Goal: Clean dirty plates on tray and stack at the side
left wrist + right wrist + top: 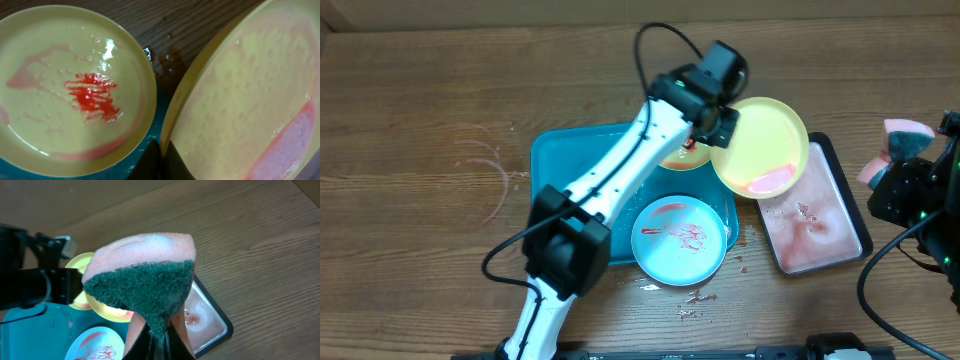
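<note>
My left gripper (718, 128) is shut on the rim of a yellow-green plate (762, 146), held tilted above the teal tray's (552, 160) right edge and the small tray, with pink liquid pooled at its low edge; it also shows in the left wrist view (240, 105), fingers (162, 159) pinching its rim. A second yellow-green plate (75, 90) with a red sauce smear lies on the teal tray, mostly hidden by the arm overhead (682, 158). A light blue smeared plate (679, 239) lies at the tray's front right. My right gripper (159, 336) is shut on a pink-and-green sponge (145, 280) at the far right (902, 142).
A smaller black-rimmed tray (812, 225) with pinkish watery inside sits right of the teal tray. Sauce drips and crumbs (695, 300) lie on the wooden table in front of the blue plate. Faint water marks (485, 165) show at the left.
</note>
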